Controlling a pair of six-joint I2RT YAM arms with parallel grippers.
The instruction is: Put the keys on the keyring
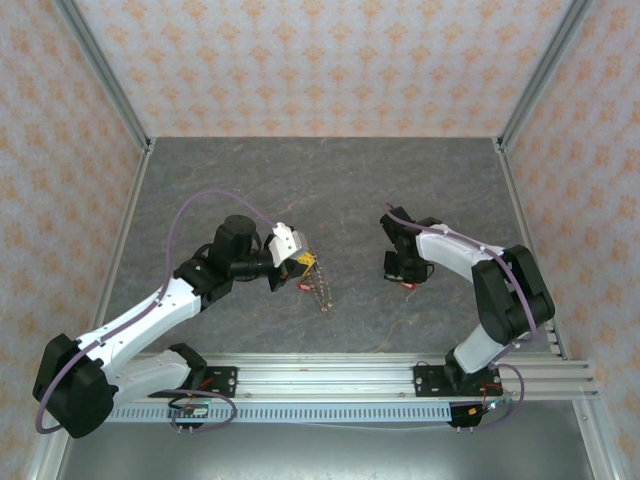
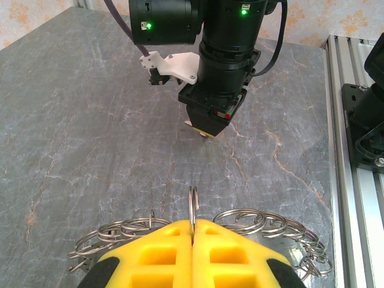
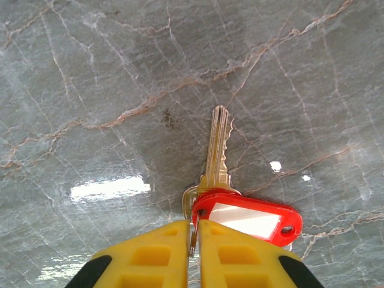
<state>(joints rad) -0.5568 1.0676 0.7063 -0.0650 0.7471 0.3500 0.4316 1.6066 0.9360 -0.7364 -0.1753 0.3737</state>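
My left gripper [image 2: 192,225] pinches upright loop of keyring [image 2: 252,219]. Right gripper [image 3: 193,227] straddles key's ring beside red tag [image 3: 249,217]. Grey table [image 1: 350,190] between them, well apart.

A grey marbled tabletop [image 1: 330,180] is enclosed by 3 walls [image 1: 320,60] papered in an orange floral pattern and framed by aluminium posts [image 1: 103,70].

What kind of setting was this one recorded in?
Probably a lab robot cell, not a home: aluminium frame posts hold patterned wall panels around a grey marbled tabletop, with the left arm and right arm bolted to a metal rail.
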